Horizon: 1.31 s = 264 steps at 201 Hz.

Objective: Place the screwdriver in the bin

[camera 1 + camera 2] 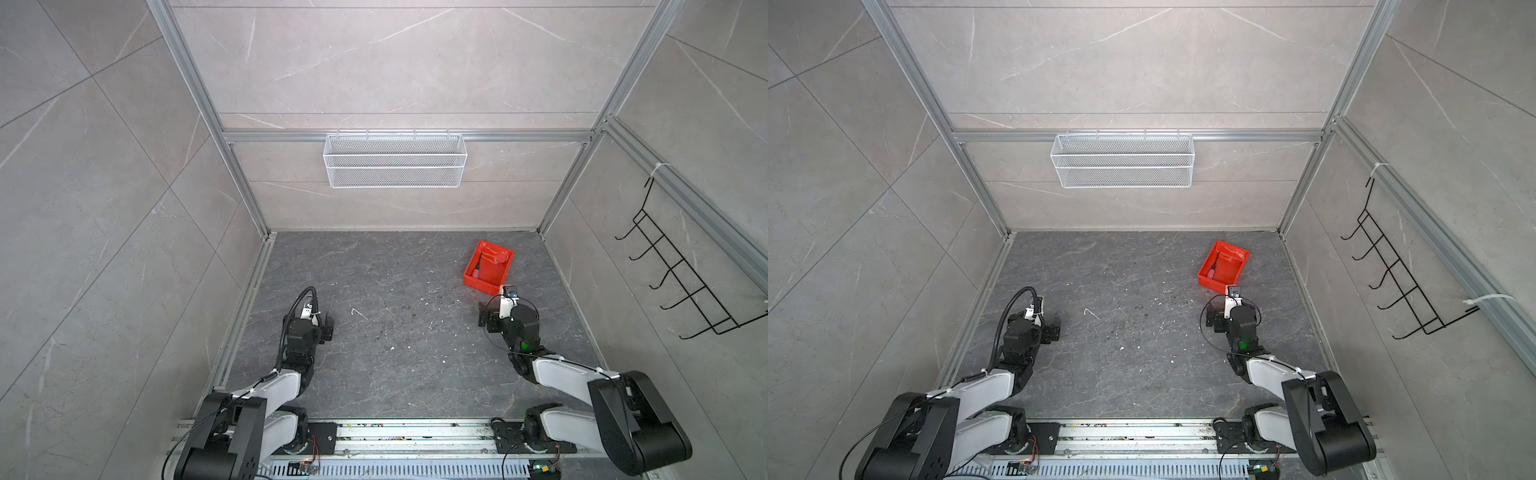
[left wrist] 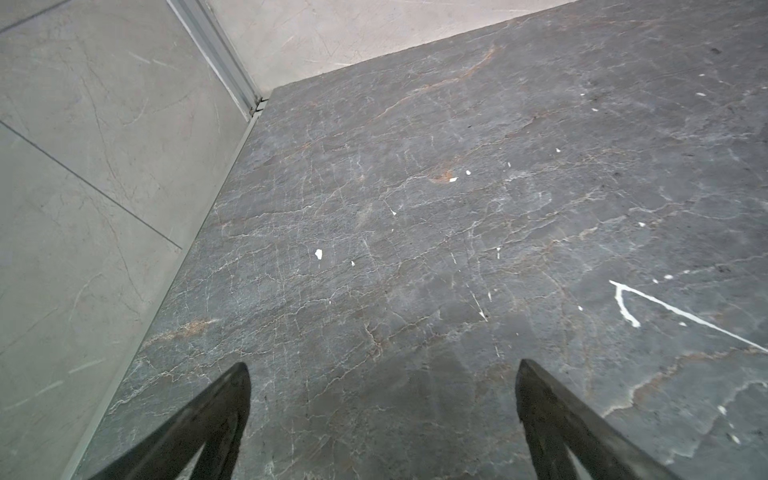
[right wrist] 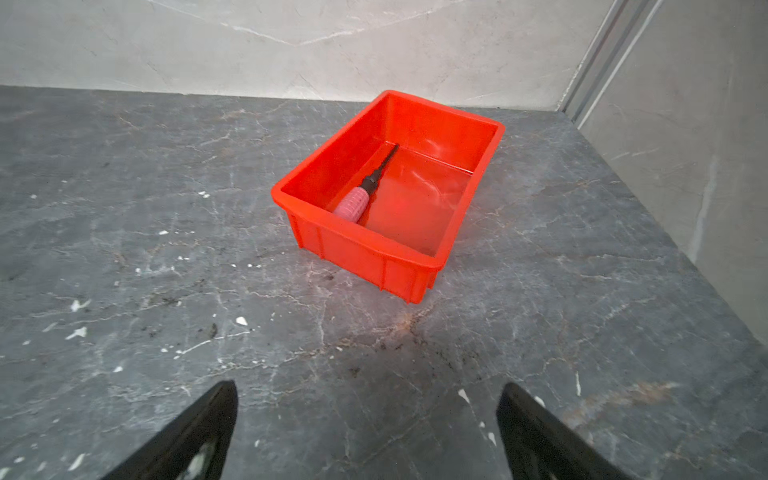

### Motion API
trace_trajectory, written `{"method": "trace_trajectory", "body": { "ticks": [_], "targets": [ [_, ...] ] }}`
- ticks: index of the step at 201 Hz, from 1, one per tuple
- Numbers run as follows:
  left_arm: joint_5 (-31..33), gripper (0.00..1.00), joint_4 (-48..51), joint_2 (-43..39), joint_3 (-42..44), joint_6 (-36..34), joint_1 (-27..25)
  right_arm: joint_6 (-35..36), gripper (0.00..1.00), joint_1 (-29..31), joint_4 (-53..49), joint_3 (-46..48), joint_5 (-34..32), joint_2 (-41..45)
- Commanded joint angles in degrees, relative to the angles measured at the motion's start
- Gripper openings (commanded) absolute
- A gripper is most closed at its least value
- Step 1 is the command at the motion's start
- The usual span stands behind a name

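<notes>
Screwdriver delivered: in both top views, the small screwdriver with a pale red ribbed handle, black collar and thin dark shaft (image 1: 476,272) is lying inside the shallow rectangular bin of bright red plastic (image 1: 478,285), close along the bin's left wall with its handle towards the robot. The bin is sitting on the right of the dark grey veined stone surface (image 1: 395,340), near the back wall. The black-and-white right arm (image 1: 557,370) is reaching towards it, its wrist hanging just short of the bin's near edge. The matching left arm (image 1: 286,378) is sitting folded on the left, well apart from both. A long white wire-mesh basket (image 1: 395,160) is hanging on the back wall, playing no part.

From the left wrist, the left gripper (image 2: 382,365) is showing its jaws spread wide over the stone, gripping nothing.

From the right wrist, the right gripper (image 3: 368,388) is likewise standing fully open and carrying nothing, its tips apart from the bin. Beyond them the screwdriver is lying flat on the bin's floor beside one long wall, shaft pointing towards the far end.

On this evidence the placing is looking complete, and only drawing the right arm away seems to be remaining.
</notes>
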<state>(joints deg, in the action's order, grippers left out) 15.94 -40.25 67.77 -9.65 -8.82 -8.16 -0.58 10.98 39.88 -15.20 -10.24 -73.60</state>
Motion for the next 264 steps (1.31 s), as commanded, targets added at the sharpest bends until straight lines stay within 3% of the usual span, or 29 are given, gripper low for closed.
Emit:
{"method": "trace_trajectory", "body": {
  "ticks": [1, 48, 62, 84, 264],
  "targets": [
    [-4.4, 1.0, -10.9, 3.9, -2.2, 3.5, 3.3, 4.2, 0.99, 0.3, 12.5, -0.3, -1.9, -3.7],
    [-9.1, 1.0, -21.9, 19.5, -5.4, 7.2, 8.2, 4.6, 0.99, 0.0, 23.9, 0.4, -0.4, -14.4],
    [-11.6, 1.0, -11.5, 17.4, -8.8, 7.9, 9.5, 4.0, 0.99, -0.1, 17.4, -1.1, 0.0, -12.6],
    [-14.2, 1.0, -6.8, 18.2, -11.6, 9.4, 11.7, 2.5, 0.99, -0.9, 14.8, -3.2, -1.1, -13.6],
    [-14.4, 1.0, -7.5, 18.3, -11.3, 9.6, 12.2, 0.6, 0.99, -3.6, 10.7, -5.3, 1.7, -13.5]
  ]
}}
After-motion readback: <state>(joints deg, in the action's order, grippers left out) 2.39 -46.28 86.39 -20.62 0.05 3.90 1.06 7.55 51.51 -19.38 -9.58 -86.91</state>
